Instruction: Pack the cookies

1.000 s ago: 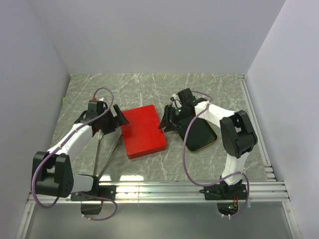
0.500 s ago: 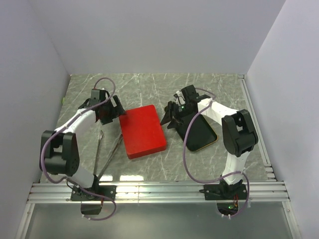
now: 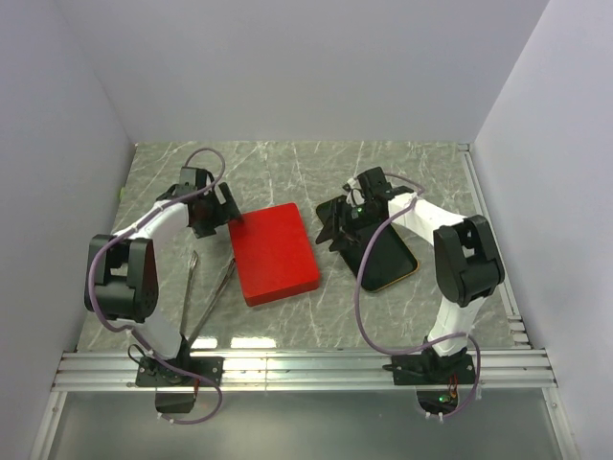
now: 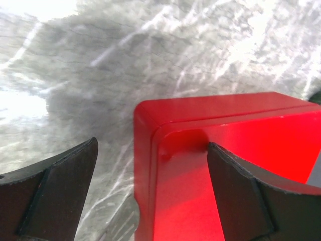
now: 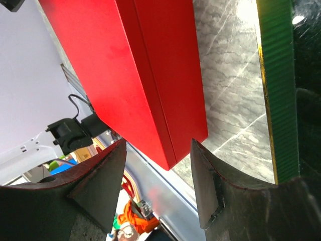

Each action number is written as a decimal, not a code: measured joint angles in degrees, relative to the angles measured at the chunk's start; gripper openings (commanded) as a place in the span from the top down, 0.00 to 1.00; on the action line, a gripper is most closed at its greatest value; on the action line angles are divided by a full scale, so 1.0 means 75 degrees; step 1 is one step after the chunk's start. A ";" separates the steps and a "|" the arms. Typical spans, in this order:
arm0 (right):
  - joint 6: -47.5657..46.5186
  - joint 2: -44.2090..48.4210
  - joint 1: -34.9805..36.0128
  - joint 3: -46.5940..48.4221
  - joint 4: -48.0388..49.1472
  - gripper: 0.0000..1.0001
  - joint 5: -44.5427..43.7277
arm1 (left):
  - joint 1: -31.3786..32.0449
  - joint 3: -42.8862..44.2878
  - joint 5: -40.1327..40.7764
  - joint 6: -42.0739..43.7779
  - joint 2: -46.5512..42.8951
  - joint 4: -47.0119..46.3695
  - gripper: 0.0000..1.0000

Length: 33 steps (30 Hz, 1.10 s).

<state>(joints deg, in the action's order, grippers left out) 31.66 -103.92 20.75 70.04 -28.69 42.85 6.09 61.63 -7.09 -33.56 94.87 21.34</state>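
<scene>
No cookies show in any view. A closed red box (image 3: 276,253) lies flat in the middle of the table. My left gripper (image 3: 224,213) is open at the box's far left corner; in the left wrist view its jaws (image 4: 151,145) straddle that corner of the red box (image 4: 241,130) without touching it. My right gripper (image 3: 331,228) is open just right of the box, over the left end of a black tray (image 3: 391,257). In the right wrist view the right gripper (image 5: 158,143) is empty and looks along the red box's side (image 5: 135,65).
Metal tongs (image 3: 206,297) lie on the marble table left of the box, and their tip (image 4: 119,223) shows below my left jaws. The black tray has a green and gold rim (image 5: 276,90). White walls close in the table on three sides.
My left arm has swung its gripper back to the box's far left corner. My right gripper has drawn a little to the right, off the box, and its jaws have widened.
</scene>
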 measured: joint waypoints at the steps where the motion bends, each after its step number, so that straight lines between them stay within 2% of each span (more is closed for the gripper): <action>1: -0.0003 0.0020 -0.0017 0.0000 0.0003 0.39 0.0000 | 0.0000 0.0067 0.0073 0.0020 0.0000 0.0108 0.03; 9: -0.0125 0.0268 -0.0061 0.0096 -0.0277 0.39 -0.0140 | -0.0012 0.0912 0.0589 0.0160 -0.0163 0.0749 0.01; 18: -0.0259 0.1320 -0.0067 0.1128 -0.0970 0.39 -0.0417 | -0.0038 0.1413 0.0796 0.0198 -0.1585 0.1032 0.01; 28: -0.0137 0.3442 -0.0067 0.1209 -0.1329 0.38 -0.0446 | -0.0038 0.0323 0.0647 0.0189 -0.3646 0.0592 0.01; 33: 0.0064 0.4733 0.0067 0.1003 -0.1253 0.37 -0.0656 | -0.0038 -0.0627 0.0493 0.0192 -0.4730 0.0006 0.01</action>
<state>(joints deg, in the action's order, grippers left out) 32.14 -68.42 21.26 77.56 -38.09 37.93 5.80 56.93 -3.40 -32.12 59.40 21.39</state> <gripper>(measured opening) 0.623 0.994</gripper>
